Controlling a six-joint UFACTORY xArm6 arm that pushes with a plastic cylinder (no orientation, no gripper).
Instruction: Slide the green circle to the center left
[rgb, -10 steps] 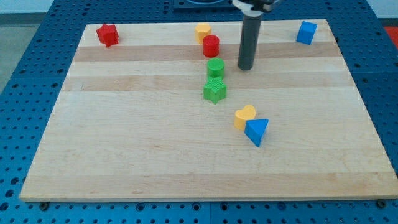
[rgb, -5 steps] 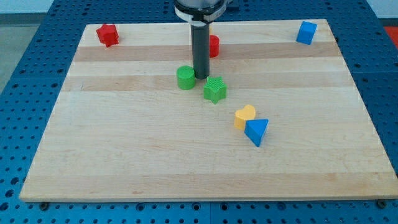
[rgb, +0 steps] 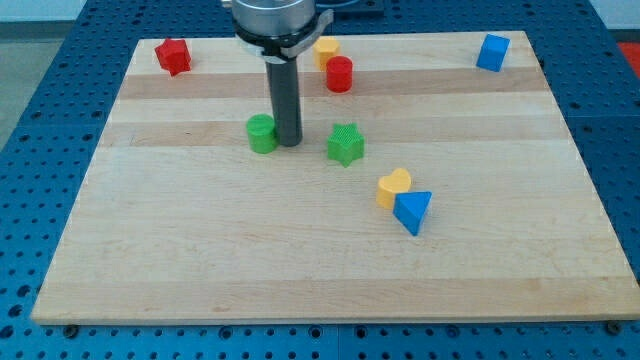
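The green circle lies on the wooden board, left of the board's middle and a little above centre height. My tip stands right against the circle's right side. The rod rises straight up from the tip to the view's top. The green star lies to the right of my tip, apart from it.
A red star sits at the top left corner. A yellow block and a red cylinder sit at the top middle. A blue cube is at the top right. A yellow heart touches a blue triangle right of centre.
My tip has swept from the right of the green circle to the left, and the green circle has slid left and slightly down, away from the green star and red cylinder.
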